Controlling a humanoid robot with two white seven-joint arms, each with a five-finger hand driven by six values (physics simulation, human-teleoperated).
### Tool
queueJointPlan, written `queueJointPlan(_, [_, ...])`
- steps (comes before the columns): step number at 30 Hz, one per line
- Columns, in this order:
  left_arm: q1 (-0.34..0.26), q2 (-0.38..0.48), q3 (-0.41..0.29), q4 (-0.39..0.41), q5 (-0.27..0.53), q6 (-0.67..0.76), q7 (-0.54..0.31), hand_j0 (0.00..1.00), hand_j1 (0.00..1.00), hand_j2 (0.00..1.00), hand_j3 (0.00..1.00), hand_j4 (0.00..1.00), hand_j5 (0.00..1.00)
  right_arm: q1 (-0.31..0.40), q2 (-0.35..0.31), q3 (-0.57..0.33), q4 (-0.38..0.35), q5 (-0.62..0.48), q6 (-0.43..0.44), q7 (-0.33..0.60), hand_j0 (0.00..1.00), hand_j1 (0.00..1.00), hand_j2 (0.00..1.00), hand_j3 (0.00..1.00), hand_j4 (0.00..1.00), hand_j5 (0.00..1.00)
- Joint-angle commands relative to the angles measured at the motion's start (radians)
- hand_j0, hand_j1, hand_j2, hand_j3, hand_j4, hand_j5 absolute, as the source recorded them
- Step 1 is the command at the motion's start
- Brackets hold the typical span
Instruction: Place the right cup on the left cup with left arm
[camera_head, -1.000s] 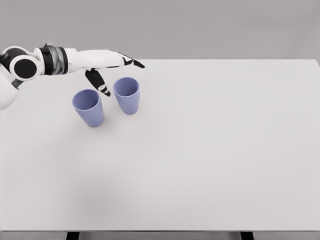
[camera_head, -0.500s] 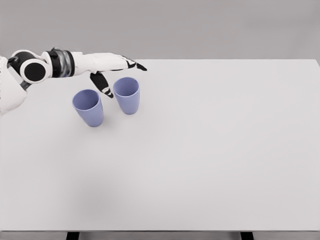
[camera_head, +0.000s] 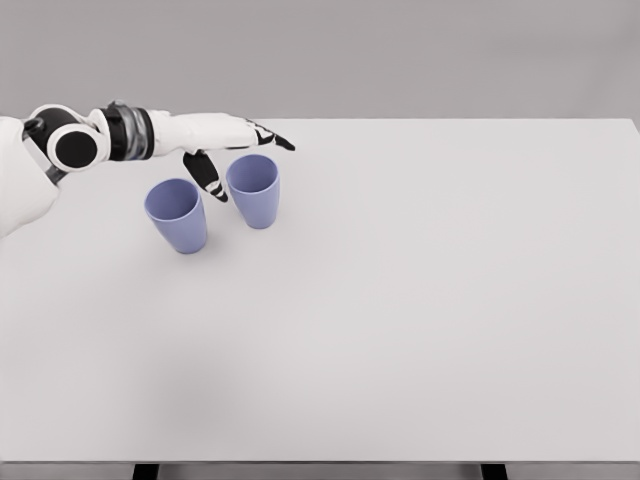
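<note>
Fingers spread and holding nothing, left hand (camera_head: 228, 145) hovers behind right cup (camera_head: 253, 190), left cup (camera_head: 177, 214) beside it.

— How is the table (camera_head: 420, 300) being rendered?

— It is being shown as a smooth, matt, pale grey surface, with no grain or gloss being picked up anywhere across the frame.

— And the two cups at the upper left?

— The left cup (camera_head: 177, 215) and the right cup (camera_head: 253, 190) are being shown as smooth, matt lavender-blue, plastic-looking shells.

— The arm?

— The left hand (camera_head: 225, 145) is being rendered in smooth white, hard-looking casing with black fingertips (camera_head: 283, 143); a ribbed, metallic-looking grey ring is being shown at the wrist (camera_head: 128, 131).
</note>
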Motion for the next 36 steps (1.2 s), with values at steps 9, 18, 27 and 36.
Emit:
queueJointPlan(9, [0.014, -0.014, -0.013, 0.009, 0.001, 0.007, 0.033, 1.00, 1.00, 1.00, 1.00, 1.00, 1.00, 0.000, 0.000, 0.000, 0.000, 0.001, -0.001, 0.000, 1.00, 1.00, 1.00, 1.00, 1.00, 1.00])
queueJointPlan(18, [0.020, -0.014, -0.019, 0.021, -0.001, 0.009, 0.034, 1.00, 1.00, 1.00, 1.00, 1.00, 1.00, 0.000, 0.000, 0.000, 0.000, 0.001, -0.001, 0.000, 1.00, 1.00, 1.00, 1.00, 1.00, 1.00])
queueJointPlan(27, [0.028, -0.014, -0.021, 0.019, 0.001, 0.007, 0.034, 0.84, 0.84, 0.84, 0.84, 0.84, 0.84, 0.000, 0.000, 0.000, 0.000, 0.001, -0.001, 0.000, 1.00, 1.00, 1.00, 1.00, 1.00, 1.00])
queueJointPlan(36, [0.028, -0.006, -0.008, 0.013, 0.010, -0.002, 0.033, 0.60, 0.60, 0.60, 0.60, 0.60, 0.60, 0.000, 0.000, 0.000, 0.000, 0.001, -0.001, 0.000, 1.00, 1.00, 1.00, 1.00, 1.00, 1.00])
